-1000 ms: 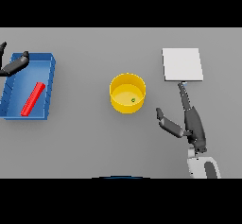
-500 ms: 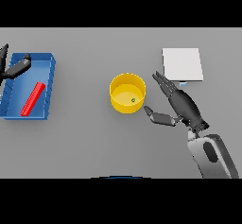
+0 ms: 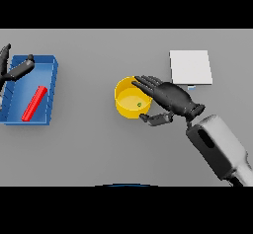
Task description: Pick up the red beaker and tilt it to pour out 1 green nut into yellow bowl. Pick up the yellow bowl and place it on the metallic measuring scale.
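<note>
Head view. The right hand (image 3: 170,97) reaches in from the lower right and sits at the right rim of the yellow bowl (image 3: 126,105), fingers spread over the rim and thumb below its near right edge, loosely bracketing the wall but not yet clamped. The bowl lies immediately to the hand's left, at table centre, with 1 green nut (image 3: 139,104) inside. The metallic measuring scale (image 3: 190,67) lies behind and to the right of the hand, near but apart from the bowl. The left hand (image 3: 15,70) rests open at the far left over the blue tray (image 3: 50,87), which holds a red bar-like object (image 3: 34,102). Judged nearer by far, the right hand suits the lift.
</note>
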### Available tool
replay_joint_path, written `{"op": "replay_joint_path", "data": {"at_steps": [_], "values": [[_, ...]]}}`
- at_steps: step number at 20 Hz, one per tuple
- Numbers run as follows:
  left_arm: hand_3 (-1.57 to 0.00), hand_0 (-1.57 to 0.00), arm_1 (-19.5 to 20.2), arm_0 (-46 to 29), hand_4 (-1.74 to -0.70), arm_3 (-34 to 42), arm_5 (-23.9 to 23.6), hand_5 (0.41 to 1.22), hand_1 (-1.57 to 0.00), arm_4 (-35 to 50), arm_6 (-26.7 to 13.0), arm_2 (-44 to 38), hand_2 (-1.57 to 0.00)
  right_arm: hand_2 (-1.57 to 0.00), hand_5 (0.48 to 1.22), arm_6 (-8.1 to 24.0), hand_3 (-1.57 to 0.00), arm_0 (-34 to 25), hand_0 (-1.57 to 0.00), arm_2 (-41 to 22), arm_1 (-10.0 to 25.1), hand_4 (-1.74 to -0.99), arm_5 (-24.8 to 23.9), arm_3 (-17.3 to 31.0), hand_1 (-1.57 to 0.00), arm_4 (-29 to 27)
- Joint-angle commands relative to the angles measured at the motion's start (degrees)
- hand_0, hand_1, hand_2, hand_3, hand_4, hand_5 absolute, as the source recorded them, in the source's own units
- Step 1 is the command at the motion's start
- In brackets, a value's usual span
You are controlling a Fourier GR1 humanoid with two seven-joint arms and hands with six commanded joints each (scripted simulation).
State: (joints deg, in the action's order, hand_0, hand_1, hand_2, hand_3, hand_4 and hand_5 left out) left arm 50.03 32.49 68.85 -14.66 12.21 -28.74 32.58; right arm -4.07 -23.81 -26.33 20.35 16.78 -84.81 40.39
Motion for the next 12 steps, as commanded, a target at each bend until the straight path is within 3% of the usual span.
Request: {"op": "replay_joint_path", "data": {"at_steps": [1,5,12], "values": [[0.00,0.00,-0.10,0.01,-0.80,-0.45,0.61,0.721,0.00,0.33,0.26,-0.07,0.00,0.00,0.662,-0.84,0.00,-0.93,0.00,-0.53,0.55,-1.274,0.96,0.92,0.00,0.29],[0.00,0.00,0.30,-0.22,-0.80,-0.34,0.74,0.716,0.00,0.30,1.13,-0.19,0.00,0.00,0.685,-4.00,0.00,-5.63,0.00,-3.20,0.84,-1.261,3.77,5.97,0.00,1.61],[0.00,0.00,0.75,0.54,-0.80,-0.11,0.99,0.733,0.00,0.27,0.25,-0.30,0.00,0.00,0.679,-5.62,0.00,-10.52,0.00,-6.78,-1.95,-1.260,6.53,14.64,0.00,3.09]]}}
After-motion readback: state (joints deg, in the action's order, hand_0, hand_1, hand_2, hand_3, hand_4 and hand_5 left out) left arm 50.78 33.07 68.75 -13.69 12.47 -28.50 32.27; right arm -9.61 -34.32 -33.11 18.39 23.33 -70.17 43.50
